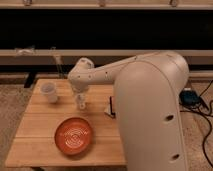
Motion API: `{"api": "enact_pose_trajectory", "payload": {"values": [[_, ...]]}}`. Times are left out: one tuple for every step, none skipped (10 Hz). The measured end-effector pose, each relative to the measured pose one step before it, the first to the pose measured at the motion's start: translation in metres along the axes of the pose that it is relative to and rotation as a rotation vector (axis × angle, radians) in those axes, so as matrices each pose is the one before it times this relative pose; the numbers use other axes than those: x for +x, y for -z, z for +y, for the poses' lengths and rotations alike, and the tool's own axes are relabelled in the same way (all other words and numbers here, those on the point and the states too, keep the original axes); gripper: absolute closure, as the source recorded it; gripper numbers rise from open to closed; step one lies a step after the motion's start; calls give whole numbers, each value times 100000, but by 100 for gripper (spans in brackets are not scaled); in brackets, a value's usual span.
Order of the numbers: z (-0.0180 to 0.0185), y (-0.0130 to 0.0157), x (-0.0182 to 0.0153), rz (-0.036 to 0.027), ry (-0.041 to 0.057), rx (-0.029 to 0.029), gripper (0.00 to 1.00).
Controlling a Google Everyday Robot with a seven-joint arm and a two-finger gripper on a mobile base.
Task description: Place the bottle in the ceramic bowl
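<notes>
The bench (40, 131) is a slatted top of pale wood standing on a speckled carpet (15, 107). Behind it the wall is dark, with a pale ledge (100, 54) running the width of the room. Off to the right, dark cables (204, 117) trail over the floor beside a small bluish box (189, 96).

The robot's bulky white body (150, 110) stands right at the front, hiding the whole right end of the bench. Its arm (105, 74) stretches left across the back edge and bends down at the wrist.

The gripper (80, 99) hangs over the middle of the bench, somewhat nearer the back edge, and its fingers are closing on the upper part of the bottle (81, 104). The bottle is upright; I cannot tell whether its base touches the wood.

The ceramic bowl (74, 136) sits by the front edge, ahead of the bottle and a shade to the left, apart from it and with nothing inside.

A white cup (49, 92) stands near the back left corner, well apart from the bottle. A small dark object (112, 106) lies to the bottle's right, partly hidden by the robot's body.
</notes>
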Motion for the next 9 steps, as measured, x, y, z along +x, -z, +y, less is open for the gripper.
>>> {"api": "enact_pose_trajectory", "payload": {"values": [[-184, 304, 301, 380, -376, -1019, 90], [-46, 921, -26, -1182, -133, -1579, 98], [21, 1238, 153, -1366, -10, -1593, 100], [-147, 1725, 160, -1980, 597, -1374, 100], [-86, 1536, 426, -1475, 731, -1258, 100], [-23, 2106, 954, -2074, 1453, -1867, 100], [256, 1954, 886, -1612, 1442, -1528, 100], [252, 1122, 840, -714, 1223, -867, 100], [1017, 957, 1204, -145, 2121, -1686, 100]]}}
